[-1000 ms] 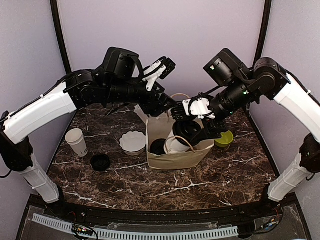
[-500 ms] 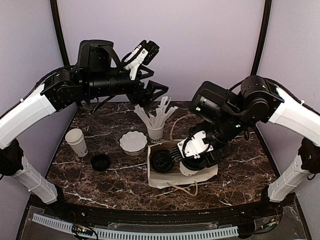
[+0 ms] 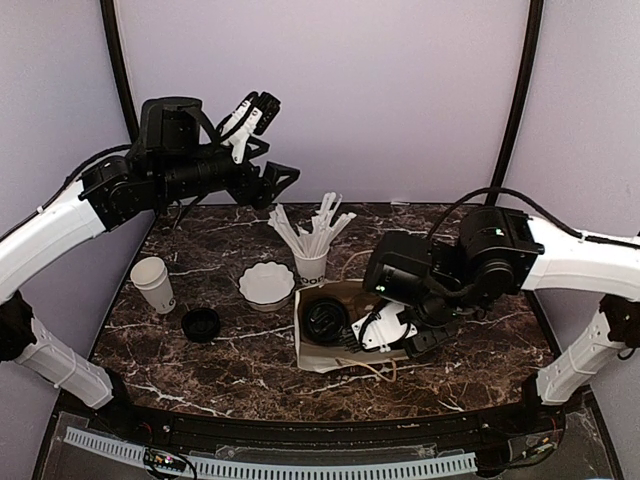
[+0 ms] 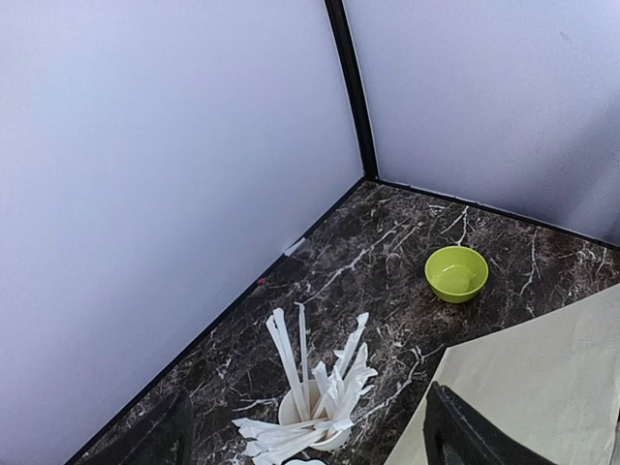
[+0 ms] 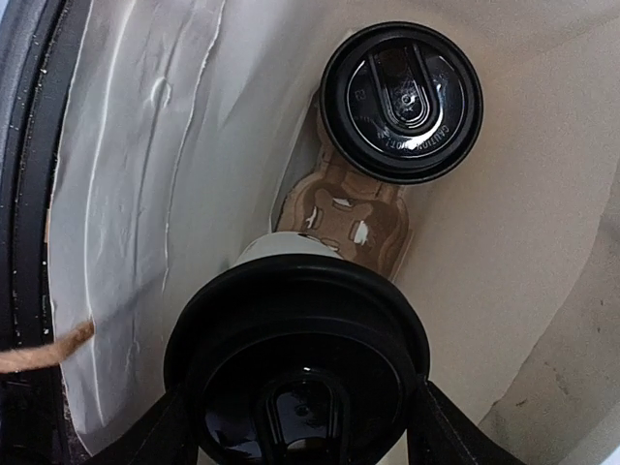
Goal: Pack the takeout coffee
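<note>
— Right claw (image 5: 305, 438) first. What has it got?
— It's down inside the paper bag (image 5: 136, 194), fingers pressed to either side of one coffee cup (image 5: 300, 349) at its black lid.
— And the other cup (image 5: 402, 102)?
— In the bag too — upright in the cardboard carrier (image 5: 339, 208), just beyond mine.
— Your left claw (image 4: 305, 441)?
— Spread wide, empty — raised high over the back of the table (image 3: 220, 365).
</note>
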`<state>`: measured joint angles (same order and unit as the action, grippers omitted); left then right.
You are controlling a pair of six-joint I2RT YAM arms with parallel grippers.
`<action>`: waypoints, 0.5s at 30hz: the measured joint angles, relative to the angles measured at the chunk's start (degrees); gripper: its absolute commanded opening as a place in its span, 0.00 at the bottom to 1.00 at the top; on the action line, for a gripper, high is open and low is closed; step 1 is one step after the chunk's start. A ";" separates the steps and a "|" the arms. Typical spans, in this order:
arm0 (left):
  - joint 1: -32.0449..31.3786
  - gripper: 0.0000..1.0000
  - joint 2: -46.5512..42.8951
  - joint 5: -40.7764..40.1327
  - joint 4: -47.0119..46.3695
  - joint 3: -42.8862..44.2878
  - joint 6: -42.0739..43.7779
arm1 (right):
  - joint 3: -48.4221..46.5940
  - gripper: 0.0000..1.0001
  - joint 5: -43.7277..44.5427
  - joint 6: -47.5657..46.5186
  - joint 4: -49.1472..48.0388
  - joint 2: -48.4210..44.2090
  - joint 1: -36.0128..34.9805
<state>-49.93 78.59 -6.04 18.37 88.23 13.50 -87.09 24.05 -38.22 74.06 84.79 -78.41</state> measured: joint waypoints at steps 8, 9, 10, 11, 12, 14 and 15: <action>0.90 0.84 0.07 2.27 -1.90 -0.92 -0.22 | 6.12 0.40 6.88 -0.48 -7.17 -3.23 -1.53; 0.98 0.84 0.09 2.69 -2.14 -1.14 -0.26 | 7.34 0.40 7.43 -0.68 -8.31 -4.13 -1.53; 1.11 0.84 0.15 3.26 -2.51 -1.53 -0.46 | 9.38 0.40 7.96 -1.03 -9.88 -5.53 -1.55; 1.20 0.84 0.26 3.56 -2.64 -1.77 -0.61 | 10.75 0.40 8.22 -1.42 -10.64 -6.51 -1.57; 1.29 0.84 0.39 4.07 -2.97 -2.14 -0.70 | 12.66 0.40 8.52 -1.88 -11.76 -7.85 -1.62; 1.36 0.84 0.81 5.27 -3.63 -2.86 -0.92 | 15.89 0.40 8.87 -3.04 -13.31 -10.38 -1.73; 1.42 0.84 0.96 5.73 -3.80 -3.19 -0.98 | 16.83 0.40 9.01 -3.39 -13.77 -11.23 -1.73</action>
<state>-48.51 79.55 -0.32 14.57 85.03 12.51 -70.26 33.06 -41.60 60.29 73.56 -80.14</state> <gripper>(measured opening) 0.839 0.689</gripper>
